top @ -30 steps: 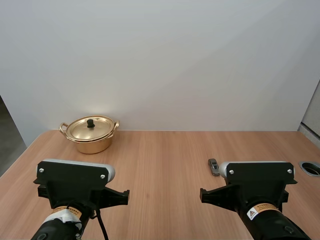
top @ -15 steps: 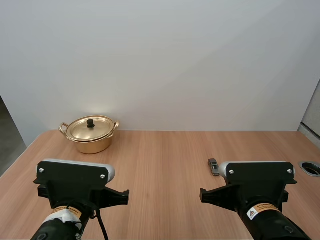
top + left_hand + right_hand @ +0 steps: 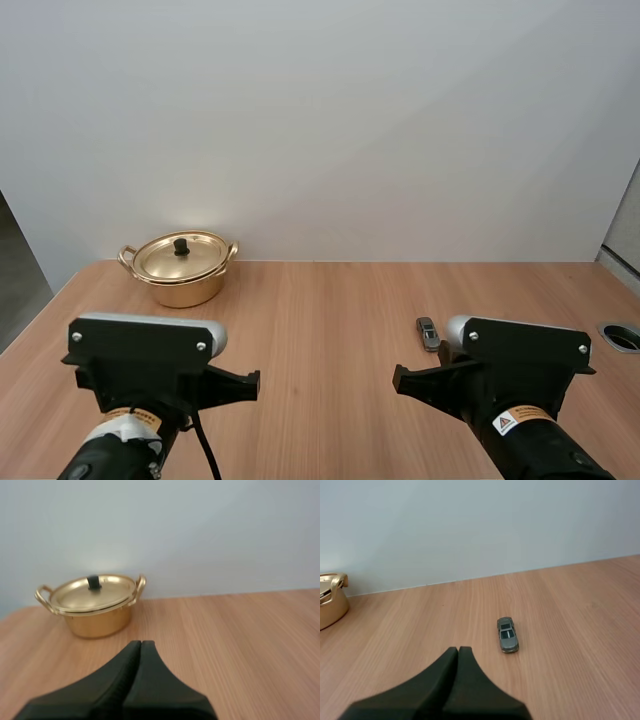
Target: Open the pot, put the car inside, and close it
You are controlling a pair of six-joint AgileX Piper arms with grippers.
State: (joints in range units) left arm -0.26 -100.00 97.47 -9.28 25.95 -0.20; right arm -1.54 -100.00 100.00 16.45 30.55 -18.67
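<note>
The right wrist view's edge cuts off the pot, leaving one handle. The lid hides its inside. The high view's edge clips a hole in the counter.

We see a bare wooden table with a round hole at its right edge.

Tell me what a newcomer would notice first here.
The shiny gold pot, closed, stands far left on the table, by the wall. A small grey toy car lies alone on the wood at the right. The left hand and right hand are both shut on nothing.
</note>
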